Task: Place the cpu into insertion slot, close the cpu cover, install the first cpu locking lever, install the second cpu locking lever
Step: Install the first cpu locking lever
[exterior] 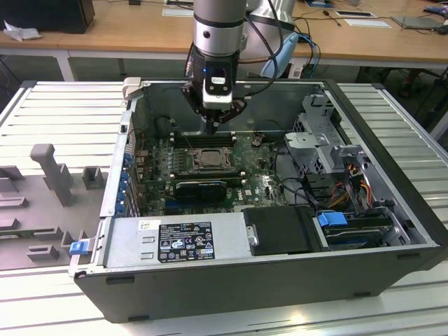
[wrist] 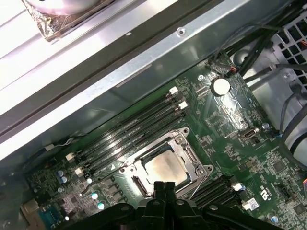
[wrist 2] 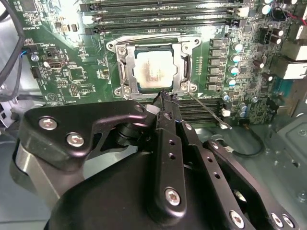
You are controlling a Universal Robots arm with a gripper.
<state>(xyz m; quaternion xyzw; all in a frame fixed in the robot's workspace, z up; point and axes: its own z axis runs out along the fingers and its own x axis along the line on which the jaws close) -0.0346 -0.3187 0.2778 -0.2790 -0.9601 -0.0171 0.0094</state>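
— Exterior view: whereabouts of gripper (exterior: 212, 126)?
— Down inside open case (exterior: 245, 290), low over green board (exterior: 259, 183). Tip above memory slots (exterior: 189, 138), just beside slot (exterior: 192, 164).
— State of pincer?
— Pinched together, tip to tip, in both wrist views. Nothing seen clamped between fingertips (wrist: 161, 188).
— Cpu?
— Seated flat in slot, pale metal face up. Noted as cpu (wrist 2: 154, 72) through square cut-out in both wrist views.
— Cover?
— Lying flat on slot as cover (wrist 2: 184, 67), framing cpu all round.
— Levers?
— One thin wire lever (wrist 2: 207, 110) angled out from slot's corner, slanting away across board, free end well off cover. Other lever (wrist 2: 148, 38) lying along slot's opposite edge, next to a further bank of memory slots. Latched or not, cannot tell.
— Gripper against angled lever?
— Tip just beside its root, at slot's corner, in second wrist view. Touching or apart, cannot tell.
— Surroundings?
— Case resting on ribbed pale table (exterior: 63, 112), with wooden desk (exterior: 119, 28) beyond.
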